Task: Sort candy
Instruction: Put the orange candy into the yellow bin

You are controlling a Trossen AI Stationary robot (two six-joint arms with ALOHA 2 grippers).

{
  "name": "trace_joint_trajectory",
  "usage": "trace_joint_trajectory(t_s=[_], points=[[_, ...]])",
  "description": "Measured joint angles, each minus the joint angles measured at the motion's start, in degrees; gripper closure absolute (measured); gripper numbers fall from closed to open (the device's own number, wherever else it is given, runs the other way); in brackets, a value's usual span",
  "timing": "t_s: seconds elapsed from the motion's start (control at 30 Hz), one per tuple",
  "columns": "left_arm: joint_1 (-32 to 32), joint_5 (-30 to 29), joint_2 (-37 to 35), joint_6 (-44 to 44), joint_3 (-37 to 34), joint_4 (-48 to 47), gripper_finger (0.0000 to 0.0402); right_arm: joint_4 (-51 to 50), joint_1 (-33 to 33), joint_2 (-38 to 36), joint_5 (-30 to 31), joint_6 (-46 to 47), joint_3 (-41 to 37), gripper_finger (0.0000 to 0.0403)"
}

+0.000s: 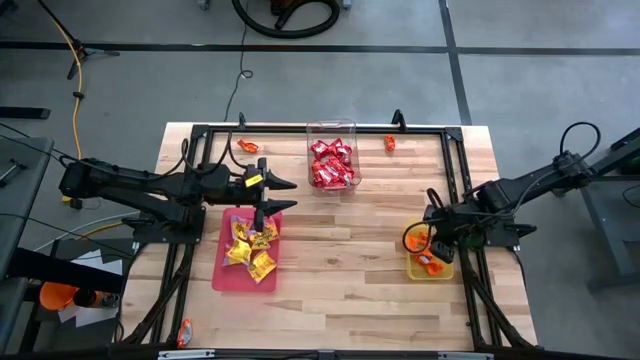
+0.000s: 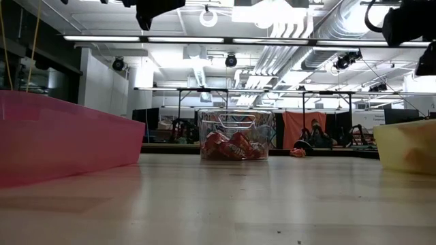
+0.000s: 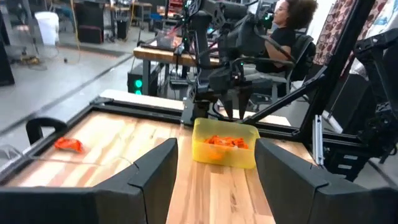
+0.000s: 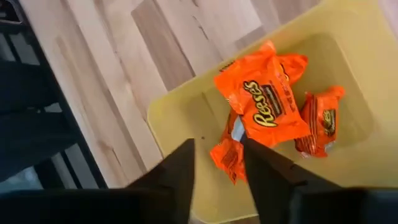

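Right gripper over yellow tray, fingers released, straddling an orange candy lying inside. Left gripper, fingers spread, above pink tray holding yellow candies. Red ones in clear tub.

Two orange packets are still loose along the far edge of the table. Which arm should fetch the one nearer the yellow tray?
Probably right. The right gripper hangs open over the yellow tray, on the same side as that orange packet. The left gripper is open over the pink tray, farther away.
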Motion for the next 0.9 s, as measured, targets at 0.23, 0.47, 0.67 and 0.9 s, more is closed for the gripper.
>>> trace_joint_trajectory(t_s=[0.23, 0.47, 0.67, 0.9], points=[[0.1, 0.0, 0.0, -3.2, 0.0, -0.4, 0.0199, 11.7, -0.7, -0.6, 2.6, 0.1, 0.0, 0.0192], [2.6, 0.2, -0.1, -7.4, 0.0, 0.2, 0.0199, 49.3, -9.0, 0.2, 22.7, -17.6, 0.0, 0.0176], [6.7, 6.4, -2.9, -9.8, 0.0, -0.1, 0.02, 69.3, -19.6, 4.3, 26.6, -28.9, 0.0, 0.0176], [9.9, 9.2, -7.3, 1.0, 0.0, -2.0, 0.0199, 75.9, -24.4, 14.5, 19.7, -31.7, 0.0, 0.0191]])
